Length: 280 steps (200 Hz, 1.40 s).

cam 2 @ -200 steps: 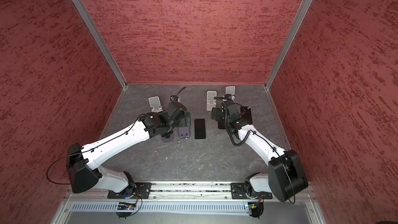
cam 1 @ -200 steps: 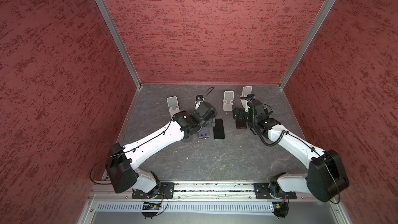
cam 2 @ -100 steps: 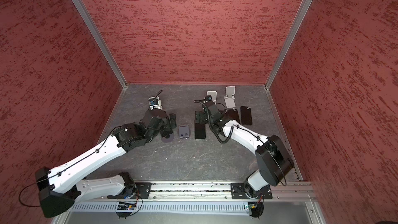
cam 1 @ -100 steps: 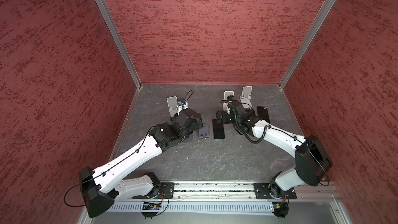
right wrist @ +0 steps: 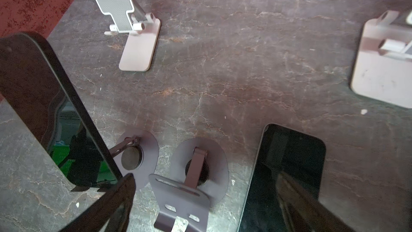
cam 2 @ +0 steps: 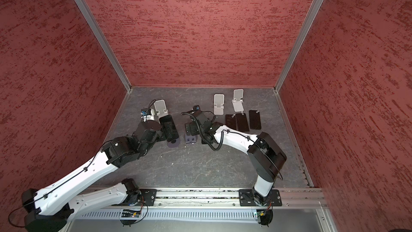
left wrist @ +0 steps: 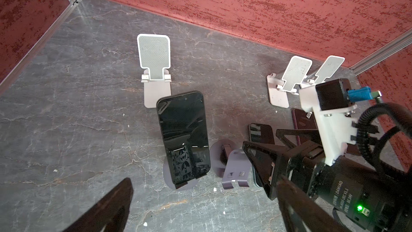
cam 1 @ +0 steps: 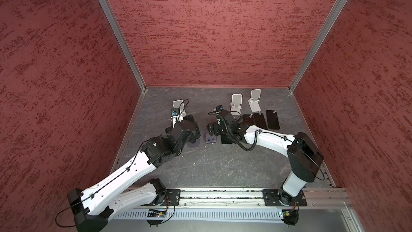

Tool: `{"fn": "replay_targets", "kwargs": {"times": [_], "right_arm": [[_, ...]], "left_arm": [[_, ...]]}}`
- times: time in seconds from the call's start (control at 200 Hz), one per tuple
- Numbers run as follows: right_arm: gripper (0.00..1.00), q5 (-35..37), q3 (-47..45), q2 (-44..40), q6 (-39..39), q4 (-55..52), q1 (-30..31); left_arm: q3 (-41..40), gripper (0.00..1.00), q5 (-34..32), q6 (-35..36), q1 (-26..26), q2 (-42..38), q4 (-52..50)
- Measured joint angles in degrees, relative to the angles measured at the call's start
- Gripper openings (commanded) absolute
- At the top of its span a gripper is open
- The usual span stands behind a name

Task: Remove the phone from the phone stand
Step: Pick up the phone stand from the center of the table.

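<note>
- My left pincer is wide apart and holds nothing.
- The phone leans on its phone stand on the worktop, just ahead of that pincer, not touching it.
- My right pincer is apart too, over the second stand beside the phone.

Legible text: one marking only.
In the left wrist view I read "DAMIAO" in white, printed sideways on the black motor housing. The smaller characters beside it and a small sticker nearby are illegible.
</note>
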Motion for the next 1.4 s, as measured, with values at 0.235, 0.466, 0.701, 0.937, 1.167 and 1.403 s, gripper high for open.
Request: {"fn": "replay_targets", "kwargs": {"times": [0.235, 0.466, 0.701, 0.937, 1.167, 1.403], "right_arm": [[0.99, 0.0, 1.2, 2.7, 1.4, 0.1, 2.0], [0.94, 0.2, 1.8, 5.4, 2.8, -0.3, 3.1], [0.88, 1.5, 3.5, 7.6, 4.1, -1.0, 4.0], [0.81, 4.6, 4.7, 8.9, 6.0, -2.5, 4.7], [0.7, 6.2, 4.7, 9.7, 7.4, -2.9, 4.9], [0.59, 7.5, 5.6, 10.2, 7.3, -3.3, 5.0]], "left_arm": [[-1.6, 1.0, 0.0, -0.8, 0.4, -1.3, -0.7], [-1.9, 1.0, 0.0, -1.0, 1.1, -1.4, -0.9], [-2.6, 1.0, 0.2, -1.1, 1.6, -1.4, -0.9], [-3.6, 1.0, 0.4, -1.6, 2.2, -1.6, -0.9], [-3.6, 1.0, 0.7, -1.7, 2.9, -1.5, -0.9], [-3.6, 1.0, 1.4, -2.1, 3.4, -0.9, -1.1]]}}
